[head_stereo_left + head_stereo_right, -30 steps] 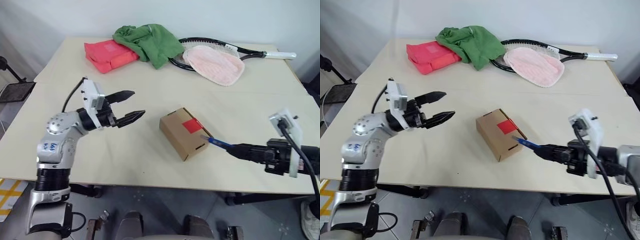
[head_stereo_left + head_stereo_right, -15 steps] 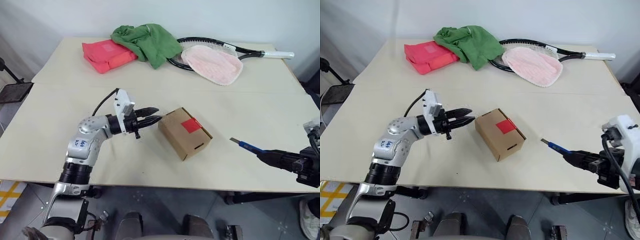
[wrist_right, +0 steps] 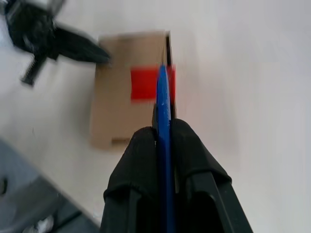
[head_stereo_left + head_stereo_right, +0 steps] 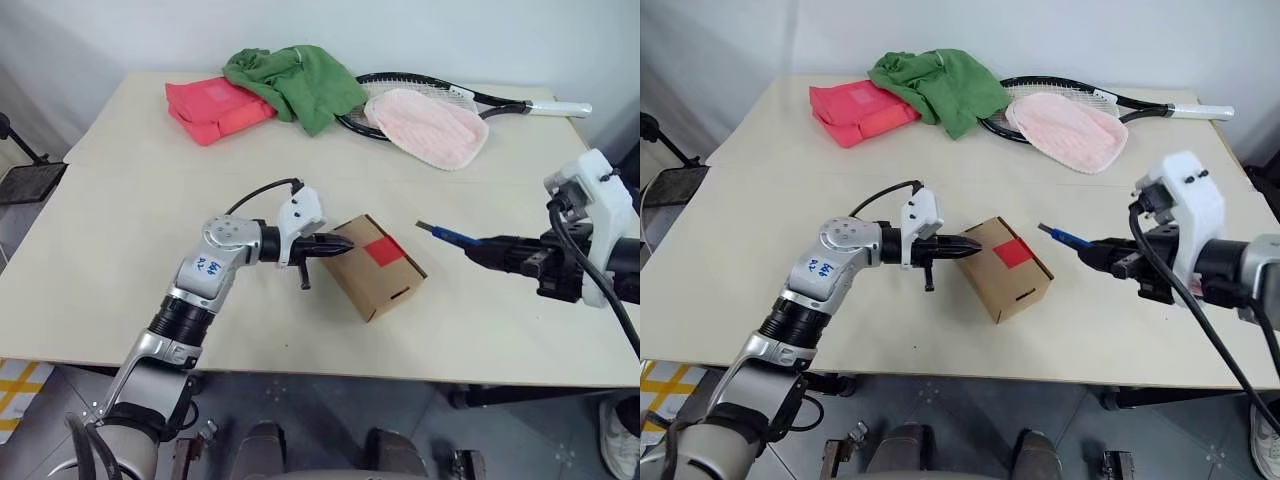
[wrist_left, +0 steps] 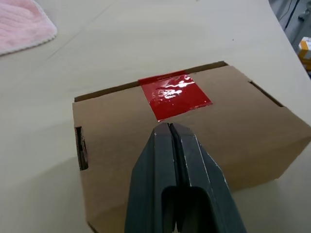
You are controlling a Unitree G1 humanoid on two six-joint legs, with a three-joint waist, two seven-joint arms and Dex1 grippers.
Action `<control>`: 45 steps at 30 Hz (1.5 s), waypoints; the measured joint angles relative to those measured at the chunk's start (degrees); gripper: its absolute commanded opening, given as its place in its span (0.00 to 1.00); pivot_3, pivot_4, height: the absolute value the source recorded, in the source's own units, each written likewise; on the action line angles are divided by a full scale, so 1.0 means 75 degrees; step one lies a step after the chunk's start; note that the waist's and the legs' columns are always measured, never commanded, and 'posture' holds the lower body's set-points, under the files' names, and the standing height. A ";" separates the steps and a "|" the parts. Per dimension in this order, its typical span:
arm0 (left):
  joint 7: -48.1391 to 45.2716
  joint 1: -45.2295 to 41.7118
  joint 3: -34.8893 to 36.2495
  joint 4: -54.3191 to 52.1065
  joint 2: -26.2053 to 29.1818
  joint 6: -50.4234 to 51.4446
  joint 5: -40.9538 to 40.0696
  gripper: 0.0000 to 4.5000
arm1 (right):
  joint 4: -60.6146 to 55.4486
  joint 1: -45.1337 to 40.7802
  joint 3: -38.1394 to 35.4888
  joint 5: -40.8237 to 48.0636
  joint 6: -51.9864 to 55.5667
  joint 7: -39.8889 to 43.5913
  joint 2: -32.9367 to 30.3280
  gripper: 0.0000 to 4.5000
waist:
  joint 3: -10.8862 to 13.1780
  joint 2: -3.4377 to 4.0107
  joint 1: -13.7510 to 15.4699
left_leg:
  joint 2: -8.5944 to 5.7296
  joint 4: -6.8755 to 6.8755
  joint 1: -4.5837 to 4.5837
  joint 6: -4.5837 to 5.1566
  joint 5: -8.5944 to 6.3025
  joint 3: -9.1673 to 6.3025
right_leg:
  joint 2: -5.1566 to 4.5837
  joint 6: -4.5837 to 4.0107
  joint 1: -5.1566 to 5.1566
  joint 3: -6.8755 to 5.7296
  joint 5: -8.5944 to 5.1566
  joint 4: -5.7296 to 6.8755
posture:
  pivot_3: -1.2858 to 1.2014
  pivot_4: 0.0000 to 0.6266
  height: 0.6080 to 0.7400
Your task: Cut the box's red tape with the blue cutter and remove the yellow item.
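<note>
The brown box [image 4: 388, 280] lies near the table's middle front, with the red tape [image 4: 382, 250] on its top across the flap seam. My left gripper [image 4: 345, 246] is shut and empty, and its tips are over the box's top, just short of the red tape [image 5: 174, 94]. My right gripper [image 4: 492, 246] hovers to the right of the box, shut on the blue cutter [image 4: 447, 236]. The cutter's tip points left toward the box and stands clear of it. In the right wrist view the blue cutter [image 3: 163, 104] lines up over the box [image 3: 114, 109]. The yellow item is hidden.
At the table's back lie a pink-red folded bag [image 4: 215, 103], a green cloth [image 4: 295, 82], a tennis racket [image 4: 480, 98] and a pink towel [image 4: 428, 125]. The table's front edge [image 4: 330, 368] runs close below the box.
My left gripper swung right to the box and shut. My right gripper drew the cutter away from the box's front corner, then rose and came back toward it.
</note>
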 measured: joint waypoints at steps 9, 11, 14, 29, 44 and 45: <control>0.0368 -0.0307 -0.0081 0.0306 -0.0397 0.0190 0.0446 0.00 | 0.1505 -0.4557 0.3513 0.0001 0.1573 -0.2536 0.3035 0.03 | 0.0005 -0.0008 -0.0156 | 0.0001 0.0035 -0.0115 -0.0005 0.0002 0.0000 | -0.0001 0.0006 -0.0131 -0.0006 0.0011 0.0065 | 0.52 0.24 1.00; 0.0336 -0.0319 -0.0080 0.0284 -0.0394 0.0243 0.0466 0.00 | 0.1747 -0.4861 0.3819 0.0003 0.1977 -0.2659 0.3176 0.03 | 0.0005 -0.0008 -0.0152 | 0.0000 0.0034 -0.0115 -0.0005 0.0001 0.0001 | -0.0003 0.0006 -0.0134 -0.0011 0.0011 0.0064 | 0.52 0.24 1.00; 0.0255 -0.0323 -0.0068 0.0248 -0.0311 0.0349 0.0486 0.00 | 0.2032 -0.5190 0.4044 0.0005 0.2429 -0.2723 0.3331 0.03 | 0.0005 -0.0008 -0.0127 | 0.0000 0.0032 -0.0115 -0.0005 0.0001 0.0001 | -0.0005 0.0007 -0.0132 -0.0016 0.0011 0.0063 | 0.52 0.24 1.00; 0.0338 -0.0263 -0.0062 -0.0130 -0.0192 0.0793 0.0608 0.00 | 0.2981 -0.5701 0.4193 0.0001 0.3408 -0.2767 0.3540 0.03 | 0.0005 -0.0008 -0.0145 | 0.0001 0.0041 -0.0116 -0.0004 0.0001 0.0005 | -0.0009 0.0007 -0.0132 -0.0016 0.0011 0.0078 | 0.52 0.24 1.00; 0.0351 -0.0065 -0.0077 -0.0487 -0.0296 0.1000 0.0641 0.00 | 0.3096 -0.5699 0.4397 0.0002 0.3520 -0.2931 0.3674 0.03 | 0.0005 -0.0008 -0.0140 | 0.0001 0.0042 -0.0115 -0.0004 0.0001 0.0005 | -0.0010 0.0007 -0.0132 -0.0016 0.0011 0.0081 | 0.52 0.24 1.00; 0.0351 -0.0058 -0.0077 -0.0505 -0.0301 0.1013 0.0641 0.00 | 0.3096 -0.5699 0.4397 0.0001 0.3528 -0.2926 0.3674 0.03 | 0.0005 -0.0007 -0.0140 | 0.0001 0.0043 -0.0116 -0.0004 0.0001 0.0005 | -0.0010 0.0007 -0.0132 -0.0016 0.0011 0.0081 | 0.52 0.24 1.00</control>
